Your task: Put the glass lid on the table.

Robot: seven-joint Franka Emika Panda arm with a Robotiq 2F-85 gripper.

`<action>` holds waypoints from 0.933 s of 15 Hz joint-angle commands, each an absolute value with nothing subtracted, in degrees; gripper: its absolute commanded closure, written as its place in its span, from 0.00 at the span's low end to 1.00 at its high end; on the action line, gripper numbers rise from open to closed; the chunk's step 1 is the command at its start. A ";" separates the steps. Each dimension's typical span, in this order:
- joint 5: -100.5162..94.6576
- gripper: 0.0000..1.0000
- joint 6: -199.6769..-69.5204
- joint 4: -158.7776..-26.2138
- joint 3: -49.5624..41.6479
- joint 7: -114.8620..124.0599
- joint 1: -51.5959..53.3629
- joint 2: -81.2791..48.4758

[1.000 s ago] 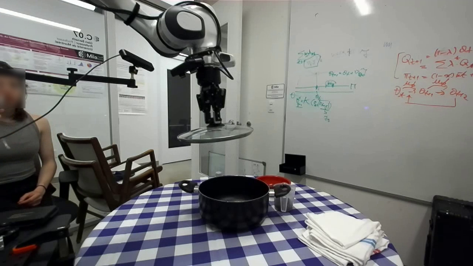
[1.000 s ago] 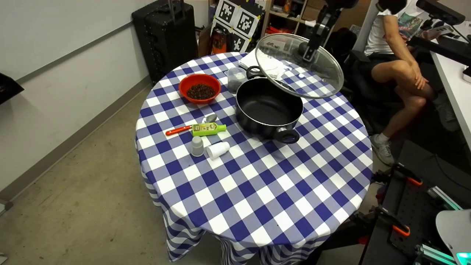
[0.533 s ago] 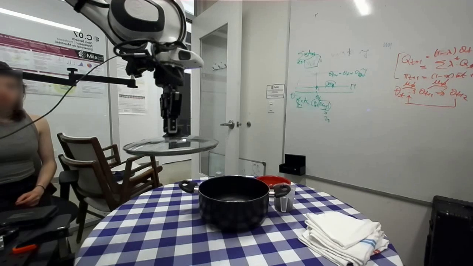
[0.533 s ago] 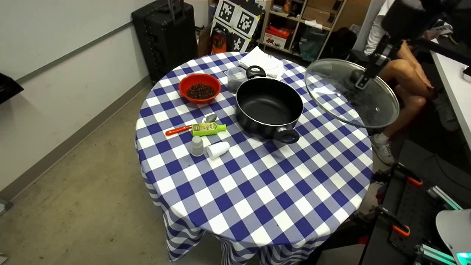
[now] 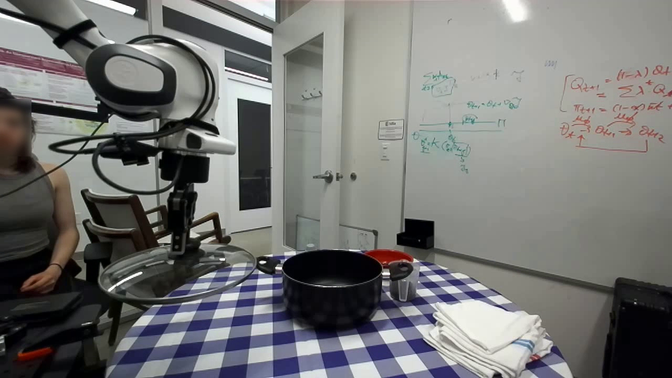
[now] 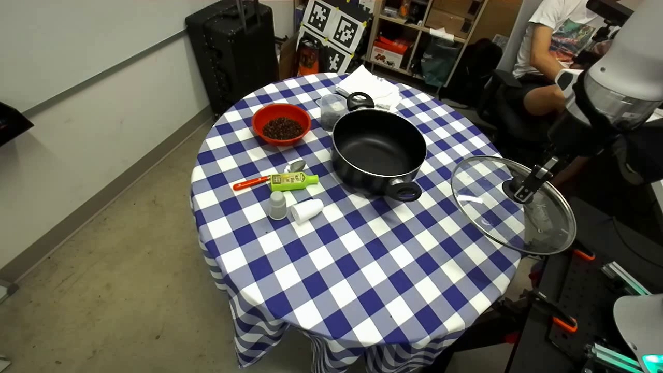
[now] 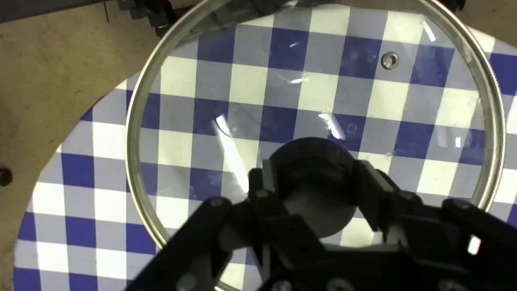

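Pinching the knob [image 7: 317, 198] between fingers [image 5: 178, 237], you held the lid [image 5: 176, 274] near the table [image 6: 352, 259], rim [image 7: 133, 151] free, presumably for landing.

Light streaks the smooth, glossy glass lid [image 7: 299, 117], its polished metal rim [image 7: 132, 149] encircling a dull black knob [image 7: 317, 202]. The gripper [image 7: 313, 178] is matt black with bits of bare metal. In both exterior views, matt cloth dresses the table [image 6: 362, 290]. The black pot [image 5: 333, 299] carries a smooth, faintly glossy finish, a shiny metal lip and 2 handles [image 5: 401, 269] that look like plastic. A red bowl [image 6: 282, 111] shares that smooth plastic look; white towels [image 5: 485, 331] are matt fabric. Wood frames 2 chairs [image 5: 140, 215], glare slicks the whiteboard [image 5: 525, 199], and the floor [image 6: 129, 207] looks like worn, speckled concrete.
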State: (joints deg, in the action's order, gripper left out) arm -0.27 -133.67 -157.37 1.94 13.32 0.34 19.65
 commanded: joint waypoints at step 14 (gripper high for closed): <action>-1.38 0.76 -149.42 -154.27 -0.40 25.17 -5.43 2.17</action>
State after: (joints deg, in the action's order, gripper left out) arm -2.11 -147.87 -157.00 1.11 27.03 -5.22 5.10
